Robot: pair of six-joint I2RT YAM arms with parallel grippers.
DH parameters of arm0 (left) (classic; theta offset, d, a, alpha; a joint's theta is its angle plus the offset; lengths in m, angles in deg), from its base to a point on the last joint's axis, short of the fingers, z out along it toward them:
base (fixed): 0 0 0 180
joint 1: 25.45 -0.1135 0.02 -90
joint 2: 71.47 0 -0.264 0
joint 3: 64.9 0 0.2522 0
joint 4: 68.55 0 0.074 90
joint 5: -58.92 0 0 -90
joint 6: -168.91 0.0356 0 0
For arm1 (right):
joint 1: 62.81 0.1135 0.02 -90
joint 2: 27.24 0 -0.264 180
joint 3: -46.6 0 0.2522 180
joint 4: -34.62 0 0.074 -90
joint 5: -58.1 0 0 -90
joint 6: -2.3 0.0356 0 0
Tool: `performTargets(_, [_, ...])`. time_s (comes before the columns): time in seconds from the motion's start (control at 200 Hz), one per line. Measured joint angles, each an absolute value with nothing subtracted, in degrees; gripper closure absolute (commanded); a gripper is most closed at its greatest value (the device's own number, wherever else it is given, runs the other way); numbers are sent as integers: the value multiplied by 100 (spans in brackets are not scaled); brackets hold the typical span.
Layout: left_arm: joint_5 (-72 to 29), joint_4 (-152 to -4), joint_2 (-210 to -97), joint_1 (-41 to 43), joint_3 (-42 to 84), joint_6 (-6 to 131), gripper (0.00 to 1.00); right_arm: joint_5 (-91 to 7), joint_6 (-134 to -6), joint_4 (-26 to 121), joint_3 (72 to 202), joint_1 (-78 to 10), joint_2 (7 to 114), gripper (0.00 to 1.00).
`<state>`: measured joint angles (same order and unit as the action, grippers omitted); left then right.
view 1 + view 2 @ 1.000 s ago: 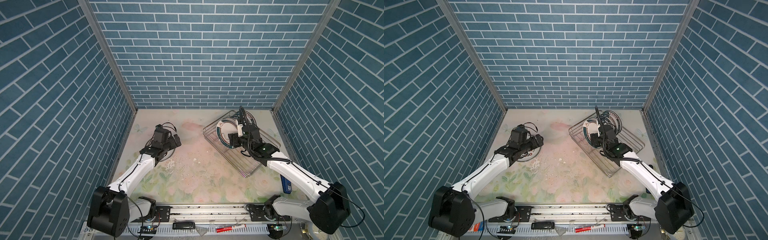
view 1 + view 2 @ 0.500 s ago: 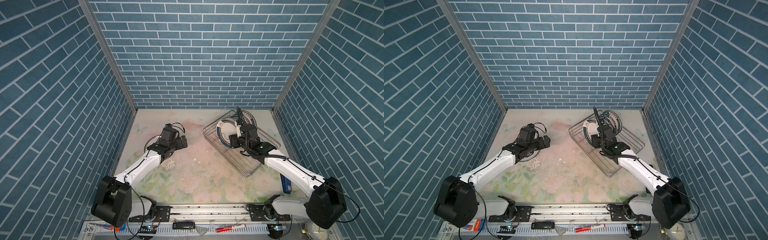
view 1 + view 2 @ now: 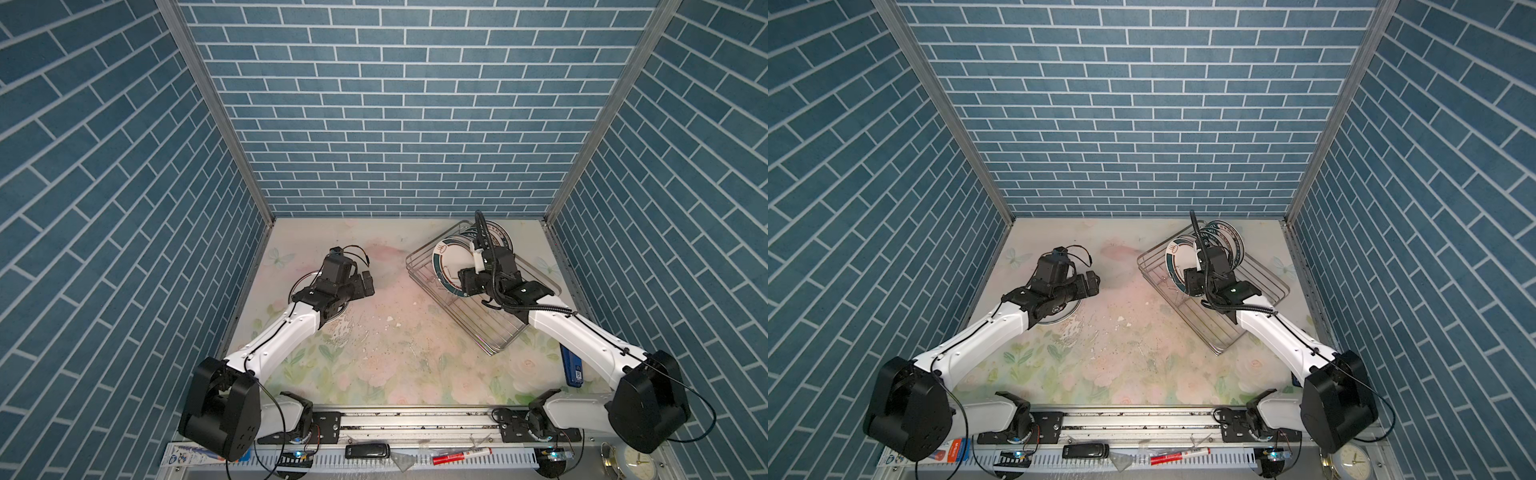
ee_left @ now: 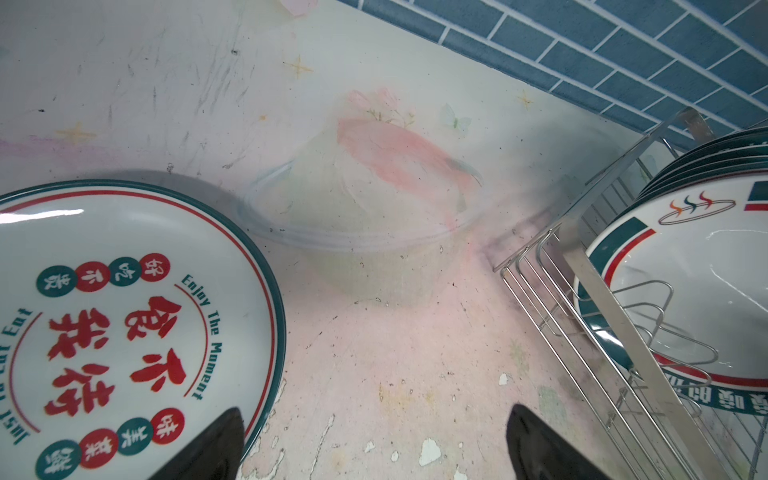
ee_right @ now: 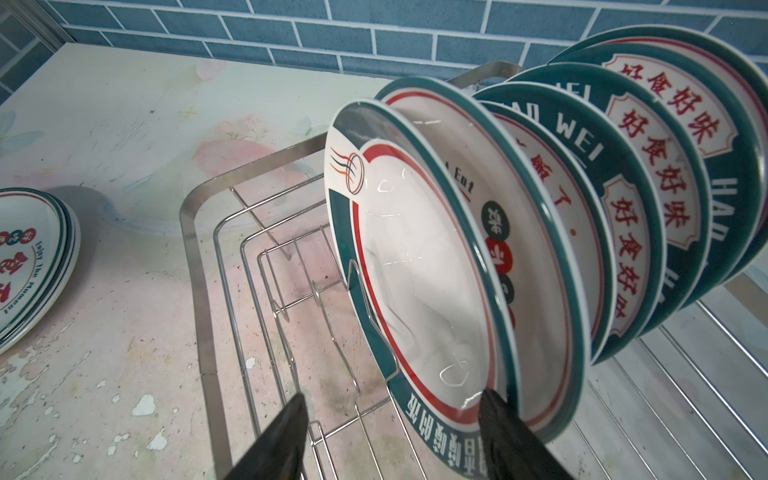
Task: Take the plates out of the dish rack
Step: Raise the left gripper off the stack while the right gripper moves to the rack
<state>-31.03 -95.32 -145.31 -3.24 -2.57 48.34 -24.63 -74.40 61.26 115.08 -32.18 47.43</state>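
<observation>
Blue-brick booth, flower-print table (image 3: pixel 386 345); dish rack (image 5: pixel 192 266) partly unloaded.
A row of plates (image 3: pixel 494 241) stands on edge at one end of the rack. The right gripper (image 5: pixel 392 395) is spread at the lower rim of the front plate (image 5: pixel 415 270); I cannot tell whether it touches. A flat stack of plates (image 4: pixel 124 311) lies well apart from the rack on the left arm's side. The left gripper (image 4: pixel 374 411) is between stack and rack, spread wide and empty.

The silver wire dish rack (image 5: pixel 193 257) on the right is polished metal, mirror-bright. Its round white green-rimmed plates (image 5: pixel 415 270) are smooth and glossy, perhaps glazed ceramic. The pale floral tabletop (image 4: pixel 395 353) is matt and scuffed, its coating flaking.
</observation>
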Motion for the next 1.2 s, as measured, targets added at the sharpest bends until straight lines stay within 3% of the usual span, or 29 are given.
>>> performTargets(0.55, [-3107, -9534, -14533, -317, -257, 4856, 1, -2498, -7423, 6257, 11517, -3251, 3852, 33])
performTargets(1.2, [-3109, -9534, -14533, -317, -257, 4858, 1, -2265, -7423, 6281, 11517, -3270, 4492, 36])
